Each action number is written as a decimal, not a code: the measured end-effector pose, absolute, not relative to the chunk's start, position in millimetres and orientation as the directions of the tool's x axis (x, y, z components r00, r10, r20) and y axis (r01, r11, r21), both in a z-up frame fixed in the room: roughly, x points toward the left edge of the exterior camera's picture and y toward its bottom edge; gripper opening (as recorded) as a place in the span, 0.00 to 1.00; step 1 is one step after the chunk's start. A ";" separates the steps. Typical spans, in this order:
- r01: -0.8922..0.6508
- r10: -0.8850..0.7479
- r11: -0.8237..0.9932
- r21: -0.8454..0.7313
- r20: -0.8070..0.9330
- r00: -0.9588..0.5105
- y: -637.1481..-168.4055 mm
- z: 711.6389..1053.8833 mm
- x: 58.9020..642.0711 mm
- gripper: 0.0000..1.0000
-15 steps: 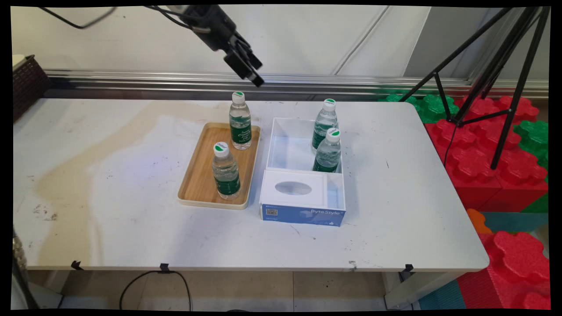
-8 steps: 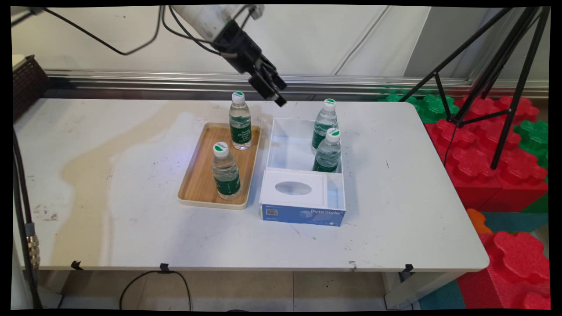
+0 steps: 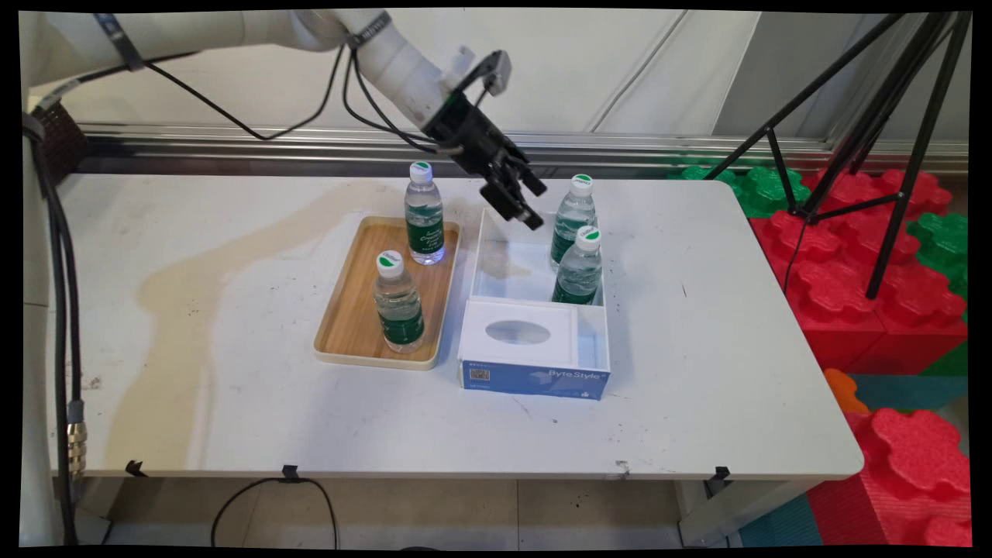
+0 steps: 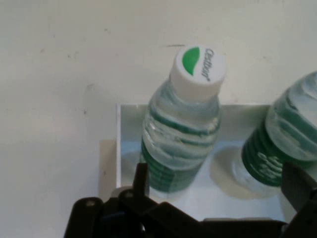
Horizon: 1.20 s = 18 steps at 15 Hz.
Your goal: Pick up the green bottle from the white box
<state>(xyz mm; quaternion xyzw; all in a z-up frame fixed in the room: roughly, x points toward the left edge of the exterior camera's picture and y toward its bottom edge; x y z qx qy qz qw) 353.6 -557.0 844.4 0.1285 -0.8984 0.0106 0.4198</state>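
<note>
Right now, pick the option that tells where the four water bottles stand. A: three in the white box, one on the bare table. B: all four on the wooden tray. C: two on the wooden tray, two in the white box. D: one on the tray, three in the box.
C: two bottles stand upright on the wooden tray, and two more stand inside the white box.

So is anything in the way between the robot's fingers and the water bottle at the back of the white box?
Nothing I can see. The black fingers hang open over the open white box, with only air before the clear green-labelled back bottle. The matching front bottle stands off to the side.
</note>
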 end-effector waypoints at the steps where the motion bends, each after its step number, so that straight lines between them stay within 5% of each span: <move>1: -0.237 -0.207 0.969 0.073 0.764 -0.612 -559.7 839.4 346.8 1.00; 18: -0.231 -0.129 0.973 -0.011 0.802 -0.583 -570.6 800.1 300.0 1.00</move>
